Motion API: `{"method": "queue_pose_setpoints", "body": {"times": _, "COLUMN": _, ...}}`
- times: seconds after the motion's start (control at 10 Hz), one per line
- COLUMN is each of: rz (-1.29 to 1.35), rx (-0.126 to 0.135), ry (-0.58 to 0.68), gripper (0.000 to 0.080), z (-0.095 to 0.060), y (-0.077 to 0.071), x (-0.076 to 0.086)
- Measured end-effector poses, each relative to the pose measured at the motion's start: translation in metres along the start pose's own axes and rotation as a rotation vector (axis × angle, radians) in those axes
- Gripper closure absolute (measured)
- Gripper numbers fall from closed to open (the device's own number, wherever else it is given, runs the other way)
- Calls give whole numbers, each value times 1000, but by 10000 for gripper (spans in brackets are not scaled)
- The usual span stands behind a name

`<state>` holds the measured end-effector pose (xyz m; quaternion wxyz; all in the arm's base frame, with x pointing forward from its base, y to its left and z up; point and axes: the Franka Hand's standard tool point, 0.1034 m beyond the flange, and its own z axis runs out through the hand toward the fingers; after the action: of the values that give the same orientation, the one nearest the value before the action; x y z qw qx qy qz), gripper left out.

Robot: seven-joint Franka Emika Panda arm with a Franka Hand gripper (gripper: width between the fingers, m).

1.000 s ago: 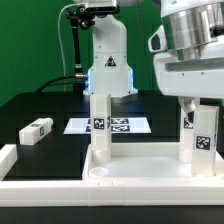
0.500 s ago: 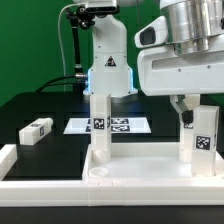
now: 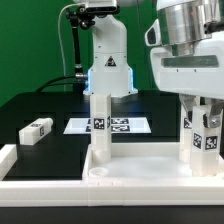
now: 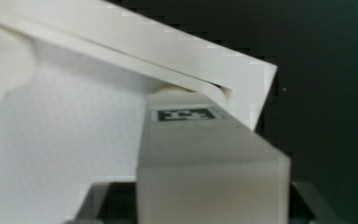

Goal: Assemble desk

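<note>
The white tabletop (image 3: 140,165) lies at the front with its rim up. One tagged white leg (image 3: 100,122) stands upright in its left corner socket. A second tagged leg (image 3: 205,138) stands upright at the right corner. My gripper (image 3: 201,112) comes down over this leg's top and is shut on it. In the wrist view the leg (image 4: 211,160) fills the gap between my dark fingers (image 4: 108,203), with my gripper (image 4: 197,205) around it and the tabletop (image 4: 69,130) below. A third leg (image 3: 35,130) lies loose on the table at the exterior view's left.
The marker board (image 3: 125,126) lies flat behind the tabletop. The arm's base (image 3: 108,65) stands at the back. A low white border rail (image 3: 8,158) runs along the left edge.
My hand has closed on the right leg, shifting a little sideways. The leg's tag now faces slightly differently. The left leg and the loose leg have not moved.
</note>
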<state>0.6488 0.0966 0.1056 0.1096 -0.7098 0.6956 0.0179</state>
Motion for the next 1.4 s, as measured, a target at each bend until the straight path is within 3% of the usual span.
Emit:
{"method": "queue_pose_setpoints", "body": {"times": 0.3, "rz": 321, "rx": 78, "ry": -3, "gripper": 499, "z": 0, "y": 4, "x": 0}}
{"method": "queue_pose_setpoints", "body": {"times": 0.6, "rz": 388, "rx": 77, "ry": 7, "gripper": 498, "z": -1, "y": 5, "x": 6}}
{"method": "queue_pose_setpoints", "body": {"times": 0.7, "rz": 387, "rx": 77, "ry": 8, "gripper": 464, "z": 0, "y": 6, "x": 6}}
{"method": "queue_pose_setpoints", "body": {"times": 0.8, "rz": 387, "rx": 76, "ry": 9, "gripper": 278, "z": 0, "y": 6, "x": 6}}
{"method": "queue_pose_setpoints", "body": {"times": 0.9, "rz": 357, "rx": 76, "ry": 8, "gripper": 191, "z": -2, "y": 5, "x": 7}}
{"method": "queue_pose_setpoints", "body": {"times": 1.0, "rz": 300, "rx": 85, "ry": 3, "gripper": 191, "z": -14, "y": 2, "x": 8}}
{"method": "queue_pose_setpoints", "body": {"times": 1.2, "rz": 189, "rx": 122, "ry": 11, "gripper": 152, "z": -47, "y": -1, "x": 35}}
{"method": "queue_pose_setpoints", "body": {"times": 1.3, "rz": 182, "rx": 134, "ry": 19, "gripper": 152, "z": -53, "y": -3, "x": 50}}
{"method": "queue_pose_setpoints", "body": {"times": 1.4, "rz": 190, "rx": 128, "ry": 18, "gripper": 152, "z": -49, "y": -2, "x": 46}}
